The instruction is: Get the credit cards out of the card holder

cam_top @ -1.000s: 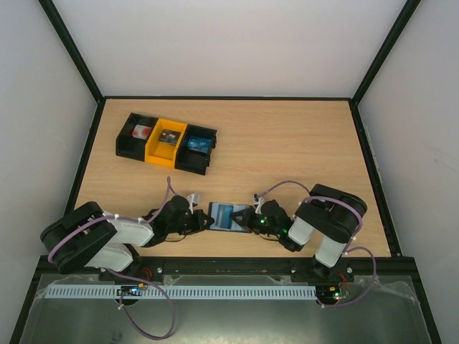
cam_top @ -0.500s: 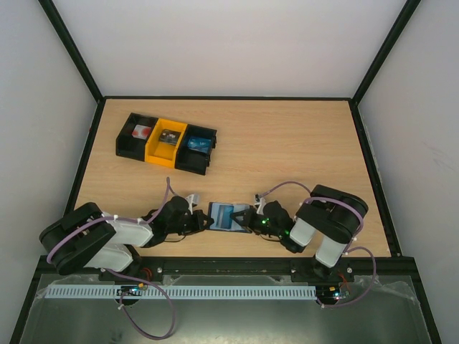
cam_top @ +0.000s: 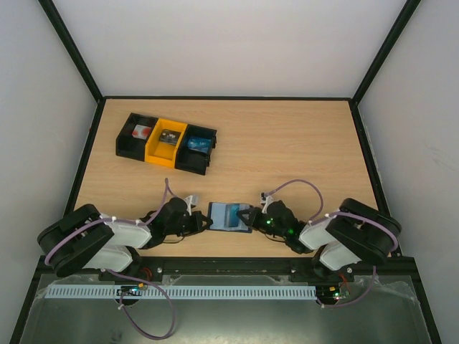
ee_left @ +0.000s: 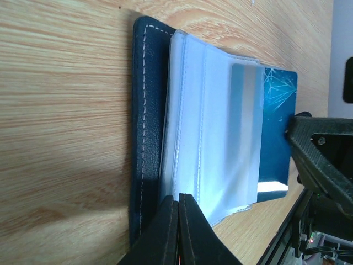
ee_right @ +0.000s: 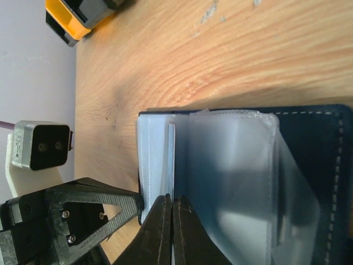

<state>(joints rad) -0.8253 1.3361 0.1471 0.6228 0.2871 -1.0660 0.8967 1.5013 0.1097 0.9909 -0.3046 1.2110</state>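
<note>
Nearest to me, my left gripper [ee_left: 177, 210] has its fingers pressed fully together on the left edge of the card holder [ee_left: 144, 110], where the dark cover meets the clear sleeves [ee_left: 215, 127], and it has not loosened in the last second. The holder lies open and flat on the table [cam_top: 301, 143], between my two grippers, close to the near edge, and it has stayed in the same place. On the other side, my right gripper [ee_right: 168, 207] has just closed the last small gap. Its fingers now touch each other, and as far as I can judge they pinch the free edge of the blue credit card [ee_left: 276, 121], which stands partly out of its sleeve toward my right side. My right arm [cam_top: 351, 240] has also swung outward and down toward the table edge. I think this means the grip is now made and the pull can begin, but the card is not yet free. Far behind, the black and yellow bins [cam_top: 166, 143] are well apart from all this.
</note>
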